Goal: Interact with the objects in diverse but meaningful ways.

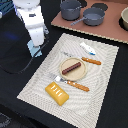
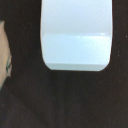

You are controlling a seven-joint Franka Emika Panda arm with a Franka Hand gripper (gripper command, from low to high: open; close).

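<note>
On the woven placemat (image 1: pixel 37 82) I count one dark brown sausage (image 1: pixel 71 67), which lies on a round beige plate (image 1: pixel 82 71) near the middle of the mat. There is one ridged yellow-orange bread block (image 1: pixel 57 93), at the near corner of the mat, apart from the plate. One small white bottle-like figure (image 1: pixel 87 48) lies on its side at the far edge of the mat, toward the exterior view's right. I cannot find a pale blue shaker with certainty.

There are two orange-handled utensils: one (image 1: pixel 91 61) just beyond the plate, and one (image 1: pixel 75 85) in front of it with a metal head pointing to the exterior view's left. Two grey pots (image 1: pixel 70 8) (image 1: pixel 93 16) stand on a brown board (image 1: pixel 112 31) behind the mat.

The worktop (image 1: pixel 15 55) is black. The white arm (image 1: pixel 31 22) stands over it at the exterior view's left, beside the mat. The end effector (image 1: pixel 36 49) is low near the mat's edge; whether it is open or closed, I cannot tell. The wrist view shows a white block (image 2: pixel 75 37) over the dark surface, and something beige at the left edge.
</note>
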